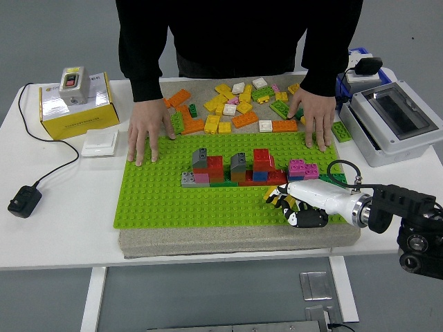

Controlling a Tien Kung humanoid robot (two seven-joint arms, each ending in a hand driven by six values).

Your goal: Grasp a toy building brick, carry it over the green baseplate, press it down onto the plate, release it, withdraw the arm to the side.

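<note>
My right hand [287, 206] lies low over the front right part of the green baseplate [166, 190], fingers curled around a yellow brick [281, 198] that touches the plate. A row of built bricks [235, 169], red, grey, blue and pink, stands on the plate just behind the hand. Loose bricks [232, 107], mostly yellow, orange and green, lie in a heap beyond the plate's far edge. A person at the far side presses one hand [147, 131] on the plate's far left corner and the other hand [313, 119] on its far right corner. My left arm is out of sight.
A grey box with a clear lid [394, 121] stands at the right, close to my forearm. At the left are a yellow carton with a switch on top [75, 102], a white wall switch [99, 144] and a black power adapter [24, 200] with its cable.
</note>
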